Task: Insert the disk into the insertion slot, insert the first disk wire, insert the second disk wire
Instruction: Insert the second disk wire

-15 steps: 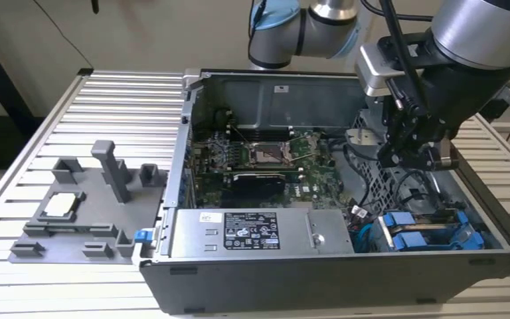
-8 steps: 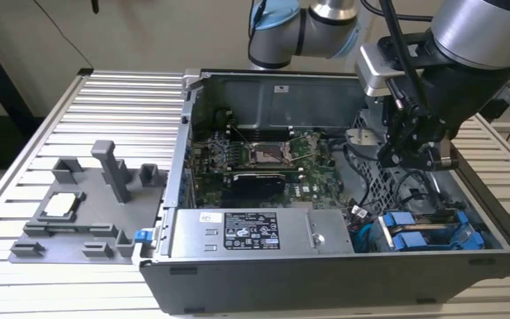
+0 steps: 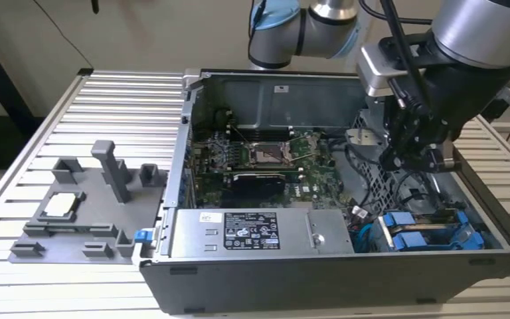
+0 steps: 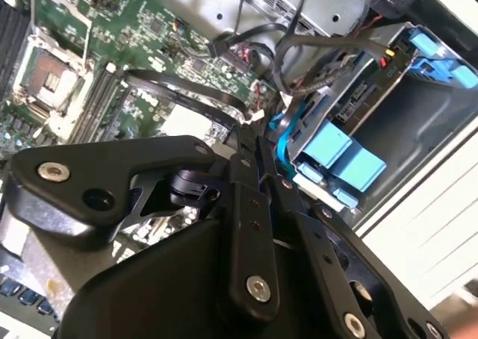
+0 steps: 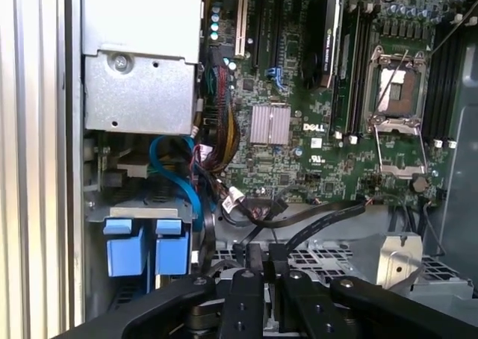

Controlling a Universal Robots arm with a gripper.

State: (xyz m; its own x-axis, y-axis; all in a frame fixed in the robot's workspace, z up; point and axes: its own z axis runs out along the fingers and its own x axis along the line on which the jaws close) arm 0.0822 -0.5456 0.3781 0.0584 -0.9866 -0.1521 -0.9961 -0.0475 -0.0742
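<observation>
The hand (image 3: pixel 412 159), clenched on something thin, hangs among black cables (image 3: pixel 372 174) above the seated disk (image 3: pixel 427 232).

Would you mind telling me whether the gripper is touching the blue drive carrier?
Apart. In the exterior view the gripper hangs above the blue drive carrier, with dark case floor between them.

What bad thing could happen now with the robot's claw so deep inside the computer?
The gripper hangs inside the computer case, close to loose black cables. It might snag or tug one. The green circuit board lies nearby, so a low swing could scrape its parts. The blue drive holders already sit in the metal cage, and a bump there could knock them crooked.
</observation>
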